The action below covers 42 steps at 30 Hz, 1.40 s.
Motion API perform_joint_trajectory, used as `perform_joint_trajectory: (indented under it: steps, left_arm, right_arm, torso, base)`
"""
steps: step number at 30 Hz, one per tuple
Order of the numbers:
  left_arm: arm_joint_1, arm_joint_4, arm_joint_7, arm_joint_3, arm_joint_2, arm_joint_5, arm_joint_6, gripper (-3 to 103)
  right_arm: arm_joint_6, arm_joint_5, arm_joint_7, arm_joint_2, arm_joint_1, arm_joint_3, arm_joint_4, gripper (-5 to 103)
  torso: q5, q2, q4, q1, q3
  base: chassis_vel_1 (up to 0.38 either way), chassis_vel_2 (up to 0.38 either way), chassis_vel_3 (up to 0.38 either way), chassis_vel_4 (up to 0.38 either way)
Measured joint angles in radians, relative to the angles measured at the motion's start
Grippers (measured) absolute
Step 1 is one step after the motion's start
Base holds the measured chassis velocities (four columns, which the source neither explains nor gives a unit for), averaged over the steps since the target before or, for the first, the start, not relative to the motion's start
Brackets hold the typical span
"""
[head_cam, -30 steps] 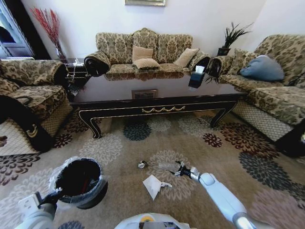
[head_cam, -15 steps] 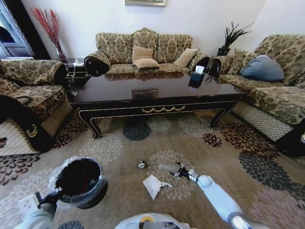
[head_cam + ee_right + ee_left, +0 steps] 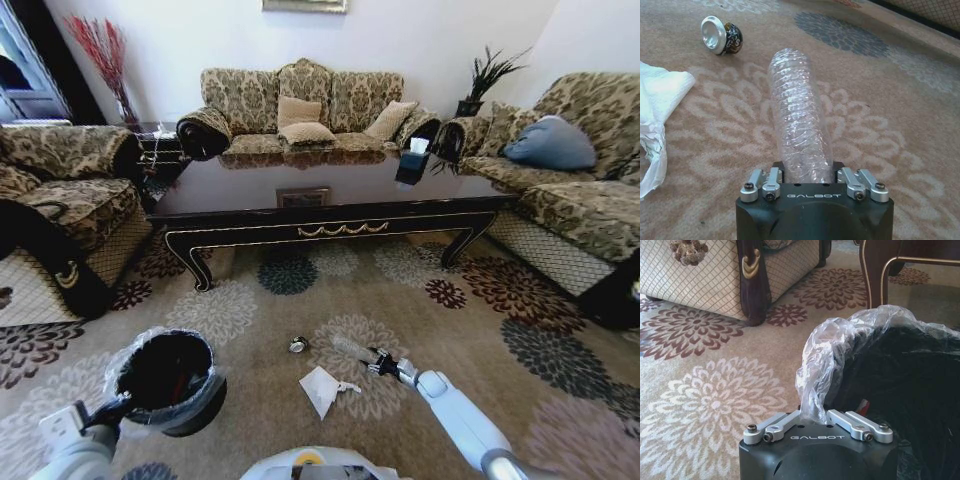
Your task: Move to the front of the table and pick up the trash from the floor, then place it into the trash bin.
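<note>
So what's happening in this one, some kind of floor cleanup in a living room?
Yes. The robot sits on the carpet before the table. Its right gripper is closing on one end of the clear plastic bottle, which lies on the carpet. The left gripper holds the trash bin by its bag-lined rim, at the robot's left. The crumpled white paper and a small crushed silvery can lie on the floor, not yet collected.

Right hand [image 3: 378, 362] closing on bottle [image 3: 352, 349] on carpet [image 3: 250, 310]
</note>
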Motion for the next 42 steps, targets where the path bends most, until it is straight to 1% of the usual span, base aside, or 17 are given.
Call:
perform_joint_trajectory:
  steps: [2, 4, 7, 12, 15, 16, 19, 21, 22, 25, 28, 29, 31, 35, 38, 40, 42]
  left_arm:
    - [0.001, 0.001, -0.001, 0.004, 0.0, 0.001, 0.0, 2]
    - [0.001, 0.001, -0.001, 0.006, 0.0, 0.001, 0.0, 2]
    - [-0.001, 0.0, -0.001, 0.031, 0.001, 0.007, 0.0, 2]
    - [-0.009, -0.006, -0.003, 0.07, 0.004, 0.007, 0.0, 2]
    - [-0.023, -0.009, 0.006, 0.104, 0.023, 0.001, 0.0, 2]
    - [-0.023, -0.009, 0.006, 0.104, 0.023, 0.001, 0.0, 2]
    - [-0.058, -0.008, 0.022, 0.129, 0.058, -0.034, 0.0, 2]
    - [-0.066, -0.006, 0.023, 0.134, 0.064, -0.042, 0.0, 2]
    - [-0.098, 0.004, 0.025, 0.15, 0.079, -0.063, 0.0, 2]
    - [-0.124, 0.015, 0.026, 0.164, 0.086, -0.07, 0.0, 2]
    - [-0.178, 0.047, 0.028, 0.198, 0.094, -0.075, 0.0, 2]
    - [-0.178, 0.047, 0.028, 0.198, 0.094, -0.075, 0.0, 2]
    - [-0.224, 0.081, 0.029, 0.234, 0.097, -0.076, 0.0, 2]
    - [-0.276, 0.128, 0.029, 0.281, 0.097, -0.074, 0.0, 2]
    - [-0.341, 0.201, 0.029, 0.343, 0.098, -0.072, 0.0, 2]
    - [-0.354, 0.214, 0.029, 0.355, 0.097, -0.072, 0.0, 2]
    - [-0.407, 0.27, 0.028, 0.412, 0.087, -0.067, 0.0, 2]
  right_arm:
    - [0.007, 0.005, -0.001, -0.008, -0.009, 0.011, 0.016, 37]
    - [0.008, 0.009, -0.001, -0.011, -0.012, 0.014, 0.022, 37]
    - [0.013, 0.055, -0.001, -0.045, -0.03, 0.011, 0.1, 28]
    - [0.015, 0.111, -0.001, -0.102, -0.044, -0.014, 0.241, 27]
    - [0.018, 0.181, 0.024, -0.162, -0.052, -0.047, 0.439, 27]
    - [0.018, 0.181, 0.024, -0.162, -0.052, -0.047, 0.439, 27]
    - [0.025, 0.359, 0.092, -0.233, -0.036, -0.125, 0.66, 27]
    - [0.023, 0.399, 0.11, -0.244, -0.027, -0.145, 0.694, 27]
    - [0.01, 0.512, 0.145, -0.283, 0.012, -0.205, 0.792, 27]
    - [0.0, 0.569, 0.164, -0.31, 0.053, -0.257, 0.868, 27]
    - [-0.028, 0.654, 0.238, -0.349, 0.147, -0.365, 0.994, 27]
    - [-0.028, 0.654, 0.238, -0.349, 0.147, -0.365, 0.994, 27]
    - [-0.066, 0.697, 0.296, -0.36, 0.231, -0.448, 1.063, 27]
    - [-0.091, 0.691, 0.308, -0.354, 0.316, -0.528, 1.072, 27]
    - [-0.093, 0.693, 0.316, -0.32, 0.396, -0.62, 1.034, 27]
    - [-0.091, 0.694, 0.316, -0.311, 0.41, -0.635, 1.022, 27]
    - [-0.071, 0.694, 0.316, -0.256, 0.446, -0.687, 0.957, 27]
  torso:
    - [0.0, 0.0, 0.0, 0.0, 0.0]
    - [0.0, 0.0, 0.0, 0.0, 0.0]
    - [0.0, 0.0, 0.0001, 0.0, 0.0]
    - [-0.0001, 0.0, -0.0003, 0.0, 0.0]
    - [0.0002, 0.0, 0.0003, 0.0, 0.0]
    - [0.0002, 0.0, 0.0003, 0.0, 0.0]
    - [0.0001, 0.0, -0.0002, 0.0, 0.0]
    - [0.0003, 0.0, -0.0001, 0.0, 0.0]
    - [-0.0004, 0.0, 0.0, 0.0, 0.0]
    - [-0.0001, 0.0, -0.0003, 0.0, 0.0]
    - [-0.0004, 0.0, 0.0001, 0.0, 0.0]
    - [-0.0004, 0.0, 0.0001, 0.0, 0.0]
    - [-0.0004, 0.0, 0.0001, 0.0, 0.0]
    - [-0.0002, 0.0, -0.0001, 0.0, 0.0]
    - [-0.0001, 0.0, -0.0001, 0.0, 0.0]
    - [-0.0001, 0.0, 0.0, 0.0, 0.0]
    - [-0.0001, 0.0, 0.0002, 0.0, 0.0]
  base:
    - [0.0, 0.0, 0.0, 0.0]
    - [0.0, 0.0, 0.0, 0.0]
    - [0.0, 0.0, 0.0, 0.0]
    - [0.0, 0.0, 0.0, 0.0]
    - [0.0, 0.0, 0.0, 0.0]
    - [0.0, 0.0, 0.0, 0.0]
    - [0.0, 0.0, 0.0, 0.0]
    - [0.0, 0.0, 0.0, 0.0]
    - [0.0, 0.0, 0.0, 0.0]
    - [0.0, 0.0, 0.0, 0.0]
    - [0.0, 0.0, 0.0, 0.0]
    - [0.0, 0.0, 0.0, 0.0]
    - [0.0, 0.0, 0.0, 0.0]
    - [0.0, 0.0, 0.0, 0.0]
    - [0.0, 0.0, 0.0, 0.0]
    - [0.0, 0.0, 0.0, 0.0]
    - [0.0, 0.0, 0.0, 0.0]
